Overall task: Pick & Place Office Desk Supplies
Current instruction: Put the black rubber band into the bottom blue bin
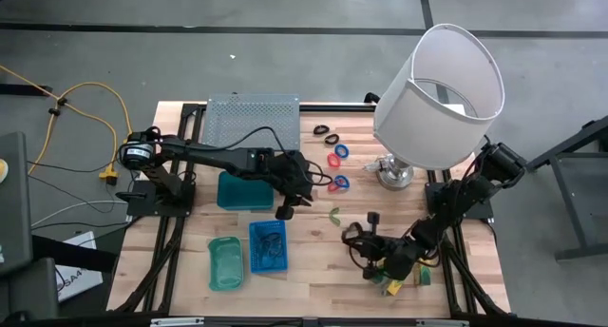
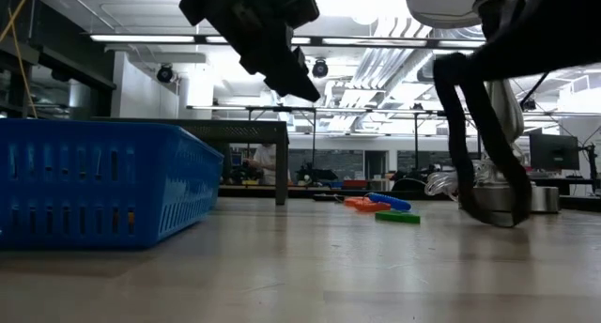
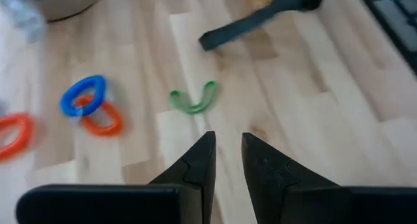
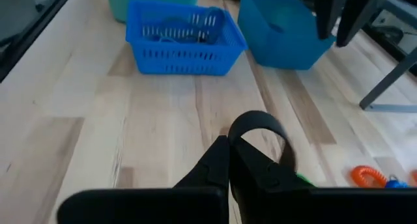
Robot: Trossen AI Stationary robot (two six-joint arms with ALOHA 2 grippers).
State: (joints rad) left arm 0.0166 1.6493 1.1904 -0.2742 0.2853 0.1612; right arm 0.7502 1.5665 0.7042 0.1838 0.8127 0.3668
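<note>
My right gripper [image 1: 359,240] is near the table's front, right of the blue basket [image 1: 268,246], shut on a black band [image 4: 259,127]. My left gripper [image 1: 285,209] hovers over the table's middle, fingers [image 3: 227,152] a little apart with nothing between them. A green band [image 3: 193,100] lies flat on the wood just beyond it. Red and blue rings [image 1: 339,182] and black loops [image 1: 326,133] lie flat toward the far side. Yellow-green packets [image 1: 392,287] lie under the right arm. My right gripper pinches the black band between its two shut fingers, at one spot on the loop [image 4: 236,140]. The rest of the loop arches out past the fingertips. In the low view the loop [image 2: 484,154] reaches down toward the table; whether its lower end [image 2: 500,218] touches the wood, I cannot tell.
A teal tray [image 1: 226,262] and a blue bin [image 1: 243,190] flank the blue basket, which holds dark items. The grey perforated rack [image 1: 252,118] stands at the far left. The white-shaded lamp [image 1: 439,94] rises at the far right, its metal base [image 1: 394,175] beside the rings.
</note>
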